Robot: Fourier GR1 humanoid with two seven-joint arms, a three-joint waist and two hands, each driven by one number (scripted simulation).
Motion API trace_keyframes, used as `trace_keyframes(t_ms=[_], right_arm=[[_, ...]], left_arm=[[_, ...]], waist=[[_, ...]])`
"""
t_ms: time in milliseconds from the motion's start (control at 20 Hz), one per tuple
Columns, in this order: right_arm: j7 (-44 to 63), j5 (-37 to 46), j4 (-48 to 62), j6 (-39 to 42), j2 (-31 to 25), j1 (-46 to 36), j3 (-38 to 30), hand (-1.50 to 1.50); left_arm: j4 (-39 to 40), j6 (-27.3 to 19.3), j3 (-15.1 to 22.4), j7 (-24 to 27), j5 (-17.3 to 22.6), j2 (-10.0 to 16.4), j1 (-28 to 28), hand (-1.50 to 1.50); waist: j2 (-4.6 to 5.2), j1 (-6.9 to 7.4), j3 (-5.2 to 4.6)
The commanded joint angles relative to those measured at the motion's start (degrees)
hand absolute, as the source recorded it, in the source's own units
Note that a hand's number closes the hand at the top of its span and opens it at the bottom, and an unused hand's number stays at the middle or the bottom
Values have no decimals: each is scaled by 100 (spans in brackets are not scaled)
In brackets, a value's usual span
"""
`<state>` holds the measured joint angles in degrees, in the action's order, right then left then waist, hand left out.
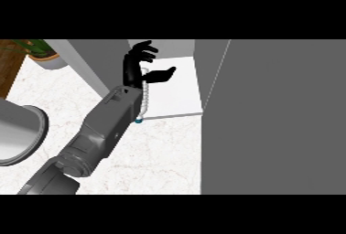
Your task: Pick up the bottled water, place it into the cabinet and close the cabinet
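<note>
The fingers (pixel 143 49) of the left hand (pixel 133 68) are spread apart and only lightly bent, pointing toward the back of the cabinet (pixel 177 91), while the thumb (pixel 164 73) sticks out to the right; they are clamped on nothing. The black hand sits inside the cabinet opening, above its pale floor. Just at the right edge of the wrist lies the bottled water (pixel 144 98), a thin ribbed clear shape running from beside the palm down toward the front lip of the cabinet floor. Its teal cap (pixel 138 121) sits right at that lip, where the cabinet meets the desk (pixel 162 155). The wrist and forearm cover the bottle's left side, so I cannot tell whether the arm touches it. The grey forearm (pixel 108 123) runs back from the hand, slanting down over the white marbled desk toward its near left corner. The cabinet stands open: a grey side wall rises left of the hand, and the wide grey door (pixel 277 114) fills the right of the view, its edge just right of the pale floor. At the far left corner of the desk stands a potted plant (pixel 46 58), next to a strip of brown wood (pixel 9 64). A round grey basin (pixel 20 132) shows at the desk's left edge, well apart from the bottle.
</note>
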<state>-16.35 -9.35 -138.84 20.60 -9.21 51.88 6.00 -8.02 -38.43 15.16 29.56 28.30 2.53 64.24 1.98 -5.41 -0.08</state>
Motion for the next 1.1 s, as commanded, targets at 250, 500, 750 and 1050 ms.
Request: trace_keyframes(t_ms=[250,500,750,1050], right_arm=[[30,-347,-197,221,-44,244,22,-150],[79,-463,-199,195,0,54,-2,-150],[247,-442,-586,258,-134,326,-43,-150],[396,-604,-441,170,-41,110,-17,-150]], left_arm=[[413,-207,12,128,-181,161,335,-150],[110,543,-162,433,-34,38,368,-150],[-266,1127,-503,1043,241,-24,314,-150],[-405,1555,-531,1155,295,-243,235,-150]], waist=[[2,-67,-2],[35,-65,-9],[-28,51,-12],[-110,237,3]])
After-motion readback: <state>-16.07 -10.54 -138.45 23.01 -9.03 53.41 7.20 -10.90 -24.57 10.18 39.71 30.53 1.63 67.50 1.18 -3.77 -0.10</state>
